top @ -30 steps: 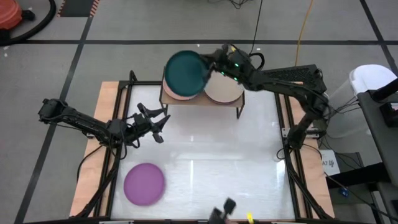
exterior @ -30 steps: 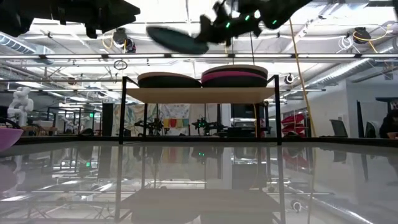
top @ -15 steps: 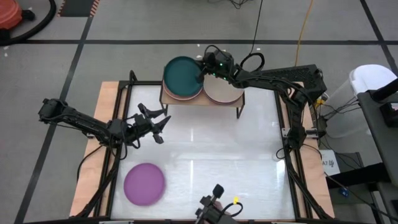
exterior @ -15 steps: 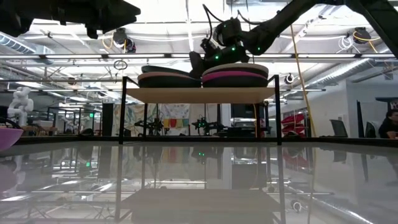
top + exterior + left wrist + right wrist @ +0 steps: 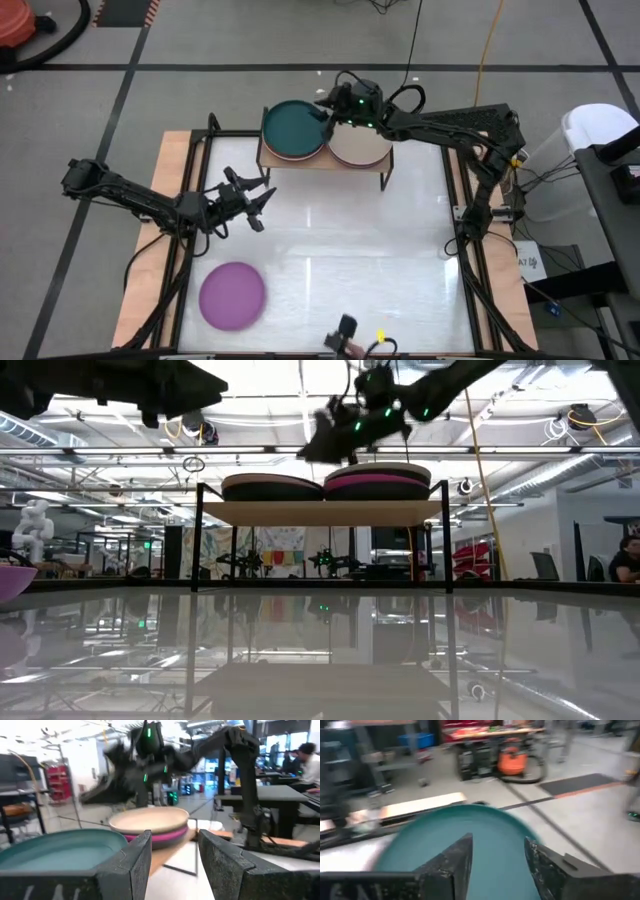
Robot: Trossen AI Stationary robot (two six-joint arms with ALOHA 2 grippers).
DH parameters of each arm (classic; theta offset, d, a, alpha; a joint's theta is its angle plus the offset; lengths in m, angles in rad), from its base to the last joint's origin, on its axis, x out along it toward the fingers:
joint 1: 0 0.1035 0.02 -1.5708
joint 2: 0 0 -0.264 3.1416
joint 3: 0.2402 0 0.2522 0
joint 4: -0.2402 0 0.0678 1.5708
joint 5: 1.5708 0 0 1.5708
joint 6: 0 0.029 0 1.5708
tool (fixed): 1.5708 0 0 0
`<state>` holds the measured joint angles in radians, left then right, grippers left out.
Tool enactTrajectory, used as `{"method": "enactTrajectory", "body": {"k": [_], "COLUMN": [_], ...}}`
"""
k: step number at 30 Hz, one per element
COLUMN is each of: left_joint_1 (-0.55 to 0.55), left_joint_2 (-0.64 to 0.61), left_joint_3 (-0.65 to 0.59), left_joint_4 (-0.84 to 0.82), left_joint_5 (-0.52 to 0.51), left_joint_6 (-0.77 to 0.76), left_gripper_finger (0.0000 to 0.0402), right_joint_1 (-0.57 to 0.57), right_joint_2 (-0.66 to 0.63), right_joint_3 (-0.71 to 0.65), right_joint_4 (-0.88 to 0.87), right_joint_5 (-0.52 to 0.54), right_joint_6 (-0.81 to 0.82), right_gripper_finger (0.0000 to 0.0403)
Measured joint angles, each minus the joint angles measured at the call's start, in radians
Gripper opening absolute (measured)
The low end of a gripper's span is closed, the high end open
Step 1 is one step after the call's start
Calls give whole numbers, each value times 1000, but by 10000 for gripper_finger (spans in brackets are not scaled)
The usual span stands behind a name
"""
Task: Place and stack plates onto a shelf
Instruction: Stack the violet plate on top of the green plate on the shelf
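On the shelf, the teal plate lay flat atop the left stack, a beige-topped stack beside it. I had the right end effector raised at that plate's inner edge, fingers parted and empty. One purple plate lay flat on the counter, well toward me. A round plate offers no long axis to align with. The left end effector, spread open and hanging above mid-counter, was much the nearer; I judged it should fetch that plate.

Robotics lab: workbenches, ceiling trusses, orange shop vacuum.
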<state>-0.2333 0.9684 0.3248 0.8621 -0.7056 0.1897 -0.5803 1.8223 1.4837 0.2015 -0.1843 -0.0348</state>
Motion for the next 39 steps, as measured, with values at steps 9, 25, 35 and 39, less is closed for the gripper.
{"method": "enactTrajectory", "body": {"k": [9, 25, 35, 39], "left_joint_1": [-6, -36, -75, -95], "left_joint_2": [5, 263, 418, 476], "left_joint_3": [156, 386, 485, 482], "left_joint_4": [-535, -1212, -1491, -1516], "left_joint_5": [51, 618, 977, 968], "left_joint_6": [-231, -664, -646, -644], "left_gripper_finger": [170, 170, 170, 170], "right_joint_1": [133, 397, 442, 461], "right_joint_2": [-347, -1121, -1185, -1184], "right_joint_3": [-253, -1122, -1205, -1205], "right_joint_4": [-203, 187, 228, 233], "right_joint_5": [-131, 27, 27, 27], "right_joint_6": [-105, -27, 35, 30], "right_gripper_finger": [153, 144, 144, 144]}}
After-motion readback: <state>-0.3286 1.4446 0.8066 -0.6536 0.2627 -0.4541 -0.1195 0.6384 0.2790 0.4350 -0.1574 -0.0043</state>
